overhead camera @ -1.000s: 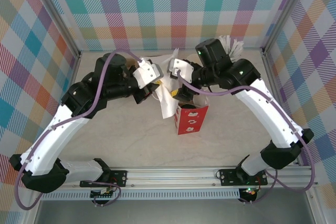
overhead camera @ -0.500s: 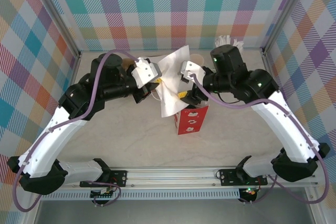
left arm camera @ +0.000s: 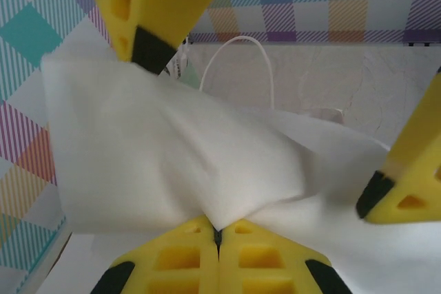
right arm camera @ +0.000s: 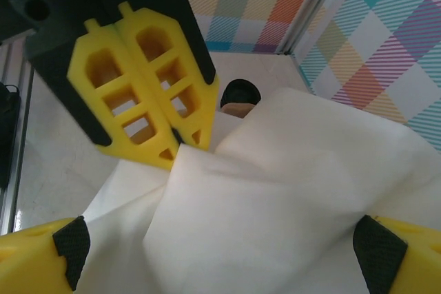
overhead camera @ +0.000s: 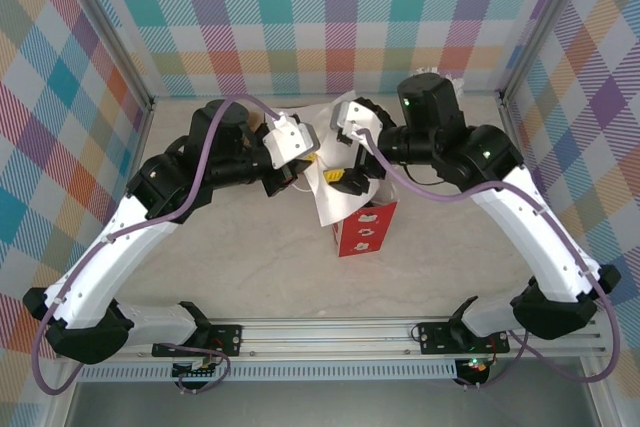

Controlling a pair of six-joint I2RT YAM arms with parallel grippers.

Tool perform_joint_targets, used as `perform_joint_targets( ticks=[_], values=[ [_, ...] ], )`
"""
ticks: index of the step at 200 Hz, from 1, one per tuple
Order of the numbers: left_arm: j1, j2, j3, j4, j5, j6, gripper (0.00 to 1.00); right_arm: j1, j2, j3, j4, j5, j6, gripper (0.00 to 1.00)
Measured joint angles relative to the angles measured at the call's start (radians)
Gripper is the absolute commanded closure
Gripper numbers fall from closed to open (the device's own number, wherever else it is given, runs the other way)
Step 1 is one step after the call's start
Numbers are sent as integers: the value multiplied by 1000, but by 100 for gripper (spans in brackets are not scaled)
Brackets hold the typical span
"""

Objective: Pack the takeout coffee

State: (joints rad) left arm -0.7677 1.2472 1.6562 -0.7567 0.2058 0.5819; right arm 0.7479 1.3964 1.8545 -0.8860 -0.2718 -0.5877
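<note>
Paper, white and creased (overhead camera: 330, 202), hangs between the two arms above the middle of the pale surface (overhead camera: 250, 267). Its lower edge lies over the top left corner of a red carton (overhead camera: 368, 232) printed with white shapes, which stands on the surface just in front of the arms' meeting point.

The left pincer (overhead camera: 306, 161) comes in from the left. Its own wrist view shows its yellow fingers (left arm camera: 179, 259) pressed flat together with a fold of the paper nipped at their tips, so it is fully closed on the sheet. A thin white loop (left arm camera: 241, 49) rises behind the paper in that view.

The right pincer (overhead camera: 338, 171) reaches in from the right, close beside the left one. Its fingers (right arm camera: 41, 259) stand spread as wide as they go, one at each side of the sheet. The paper bulges between them and neither pad is seen pressing it, so this pincer has hold of nothing.

From the right wrist, a small dark round thing (right arm camera: 241, 91) with a tan part under it sits beyond the paper near the checked wall (right arm camera: 386, 53); it is the takeout coffee. The takeout coffee stands toward the back wall, behind the arms' meeting point; arms and paper hide it from above.
</note>
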Motion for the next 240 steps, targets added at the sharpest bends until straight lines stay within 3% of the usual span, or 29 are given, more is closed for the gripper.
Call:
perform_joint_targets(
  ticks=[19,65,114,134,142,159,177,199,240],
  values=[
    [-3,3,0,1,7,11,100,0,28,0,10,-21,3,2],
    [-4,3,0,7,11,14,100,0,16,-69,16,-54,34,24],
    [-4,1,-4,50,11,14,100,0,-5,-127,10,-24,74,82],
    [-4,-1,-5,53,11,14,91,0,-11,-127,10,-2,100,99],
    [-4,-3,-5,54,11,16,84,0,-13,-123,10,8,105,100],
    [-4,-11,-7,55,9,9,58,3,-13,-105,-1,48,129,100],
    [-4,-37,-21,60,-7,3,45,3,-13,-92,-16,102,148,100],
    [-4,-95,-64,79,-42,-25,40,-3,-15,-91,-41,164,171,100],
    [-4,-255,-219,134,-123,-102,39,-55,-35,-106,-73,193,215,100]
  ],
)
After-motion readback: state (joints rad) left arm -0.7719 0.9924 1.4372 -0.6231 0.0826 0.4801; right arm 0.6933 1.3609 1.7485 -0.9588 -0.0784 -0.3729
